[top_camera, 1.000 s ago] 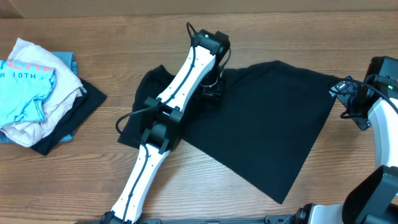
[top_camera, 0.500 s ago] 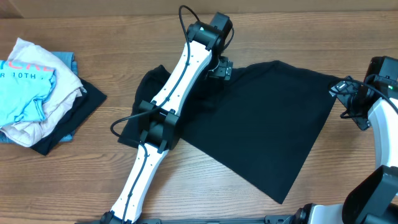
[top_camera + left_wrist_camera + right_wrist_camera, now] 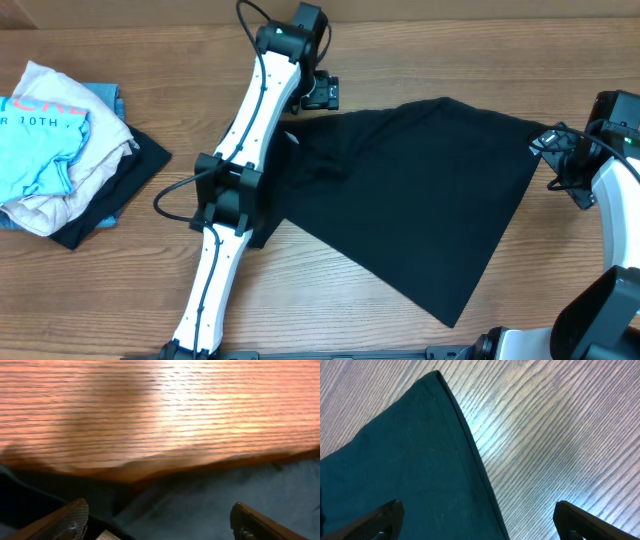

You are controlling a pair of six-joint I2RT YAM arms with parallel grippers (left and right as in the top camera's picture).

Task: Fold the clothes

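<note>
Your left gripper [image 3: 322, 93] is hovering at the upper centre of the overhead frame, fingers spread wide and gripping nothing. In its wrist view bare desk [image 3: 165, 405] is filling the top and dark cloth is lying along the bottom. So the black garment [image 3: 420, 190] is sitting just below that gripper in the overhead frame, with its upper edge the nearest part. The cloth is lying flat, its long axis running from the left middle toward the right edge. There your right gripper [image 3: 556, 160] is waiting, also released, right over the garment's right corner. I judge each arm nearer its own end of that upper edge. The pile of clothes [image 3: 60, 150] at the upper left is lying well apart.
</note>
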